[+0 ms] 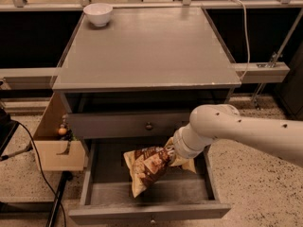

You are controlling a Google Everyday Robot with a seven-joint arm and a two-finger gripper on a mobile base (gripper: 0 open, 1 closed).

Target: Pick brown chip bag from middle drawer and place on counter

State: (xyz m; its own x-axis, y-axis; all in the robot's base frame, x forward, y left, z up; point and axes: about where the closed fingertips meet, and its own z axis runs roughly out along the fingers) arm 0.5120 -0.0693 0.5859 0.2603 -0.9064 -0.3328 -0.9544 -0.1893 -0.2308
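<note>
The brown chip bag (146, 168) hangs tilted above the open middle drawer (151, 213), its upper right end held at my gripper (169, 151). The gripper sits at the end of my white arm (222, 129), which reaches in from the right; the wrist mostly hides the fingers. The bag's lower end points down to the drawer floor. The counter (147, 46) is the cabinet's flat grey top, above and behind the bag.
A white bowl (98, 13) stands at the counter's back left corner. The shut upper drawer front with a dark knob (149, 125) is just behind the bag. A wooden box (54, 148) and a black cable (41, 174) lie left of the cabinet.
</note>
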